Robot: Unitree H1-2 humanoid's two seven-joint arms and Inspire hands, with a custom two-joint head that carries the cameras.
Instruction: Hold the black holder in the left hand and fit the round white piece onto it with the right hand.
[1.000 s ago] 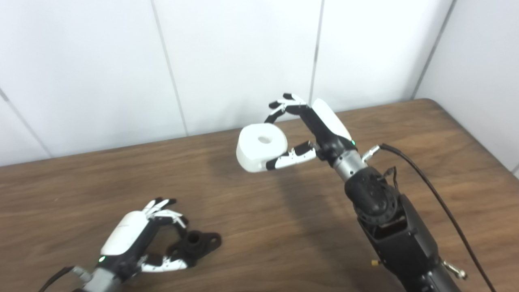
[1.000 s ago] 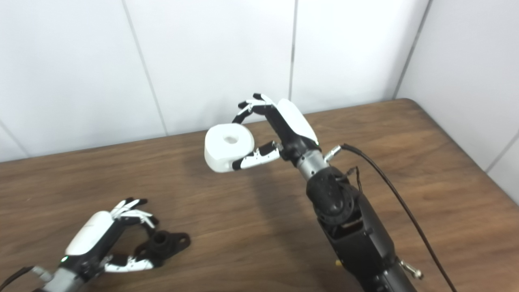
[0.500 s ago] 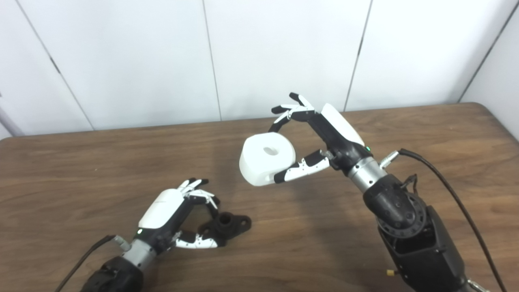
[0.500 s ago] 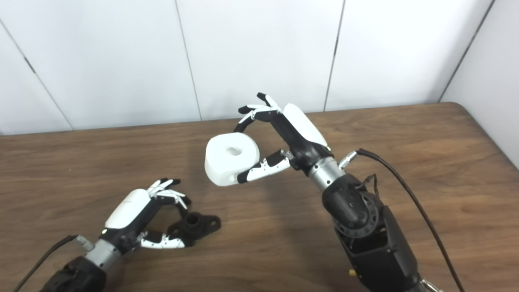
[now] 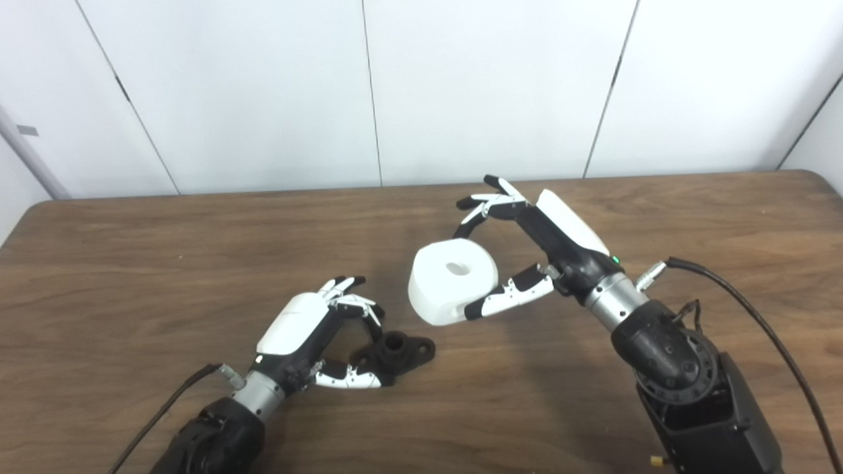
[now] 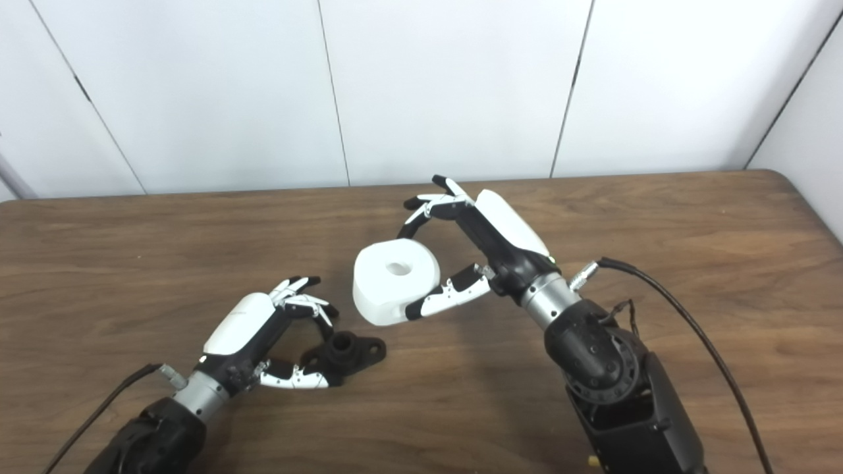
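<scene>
Left hand (image 5: 309,336): near left on the table (image 5: 132,276), fingers and thumb closed around the black holder (image 5: 395,352).
Black holder: resting on the table, socket facing up.
Right hand (image 5: 527,250): raised, grips the round white piece (image 5: 451,280) between thumb and fingers.
Round white piece: above the table, up and right of the holder, apart from it, centre hole upward.

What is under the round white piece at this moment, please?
The round white piece hangs in the air in the right hand. Below it only the bare wooden table shows. The black holder lies lower left, not underneath. Its underside is hidden.
</scene>
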